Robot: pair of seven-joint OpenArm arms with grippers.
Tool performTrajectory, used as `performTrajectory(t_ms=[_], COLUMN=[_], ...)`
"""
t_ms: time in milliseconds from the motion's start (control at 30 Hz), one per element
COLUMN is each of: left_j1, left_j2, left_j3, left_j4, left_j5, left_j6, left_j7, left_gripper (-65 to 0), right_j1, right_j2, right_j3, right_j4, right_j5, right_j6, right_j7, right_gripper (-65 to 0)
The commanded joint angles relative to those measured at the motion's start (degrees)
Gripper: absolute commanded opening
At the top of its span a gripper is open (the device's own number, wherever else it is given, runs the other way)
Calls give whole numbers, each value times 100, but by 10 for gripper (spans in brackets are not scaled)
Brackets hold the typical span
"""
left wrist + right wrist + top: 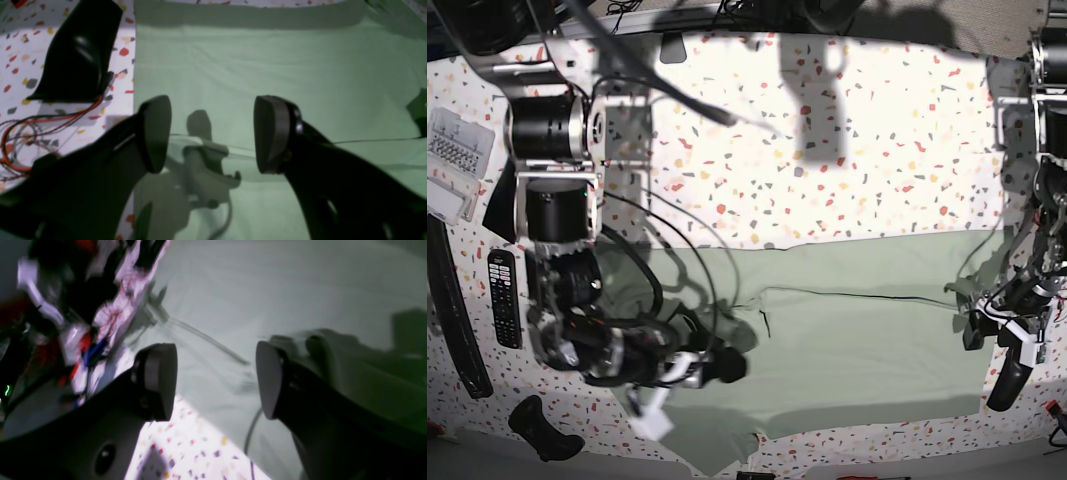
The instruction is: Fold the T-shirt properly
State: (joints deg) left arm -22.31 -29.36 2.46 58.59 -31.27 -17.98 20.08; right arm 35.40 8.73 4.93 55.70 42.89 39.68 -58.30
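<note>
Lying flat on the table [877, 150]: T-shirt [857, 340], partly folded. Hovering over its opposite side edges, gaping and gripping nothing: left end effector [212, 133], right end effector [217, 381]. Likely needing next: closing on an edge (fabric thin).

Pale sage-green thin cloth T-shirt [267, 76]: soft, matt, lightly creased under and ahead of jaws. White speckled terrazzo-pattern table [877, 150]: smooth, faint sheen. Left black plastic gripper [212, 133]: matt pads, glossier shell. Right black plastic gripper [216, 380]: same matt finish.
</note>
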Motion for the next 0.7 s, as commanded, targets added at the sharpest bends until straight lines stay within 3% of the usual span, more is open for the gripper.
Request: performTrajectory(t_ms=[0,100,200,533,667], left_j1=[-151,-153,-151,-151,-151], left_j2=[-96,-94,-96,-96,-98], left_j3=[-48,-48,-48,-48,-48], left_j4=[107,107,107,107,107], left_j5=[-76,-76,-76,-76,-76], left_j6=[-9,-9,-9,-9,-9], left_j7=[-116,-125,-125,-125,-122], left_gripper=[-287,-287,-287,-287,-287], right_j1=[105,-11,-20,-13,33], right_j2=[61,66,61,63,61], right_j3=[157,387,295,-1169,-1331], right_j4=[90,90,90,90,83], right_j5=[-162,-789,-837,-1810,-2046], right_j6=[32,32,32,32,32], right_j7=[177,433,431,632,911], right_gripper=[-291,-291,-291,-291,-291])
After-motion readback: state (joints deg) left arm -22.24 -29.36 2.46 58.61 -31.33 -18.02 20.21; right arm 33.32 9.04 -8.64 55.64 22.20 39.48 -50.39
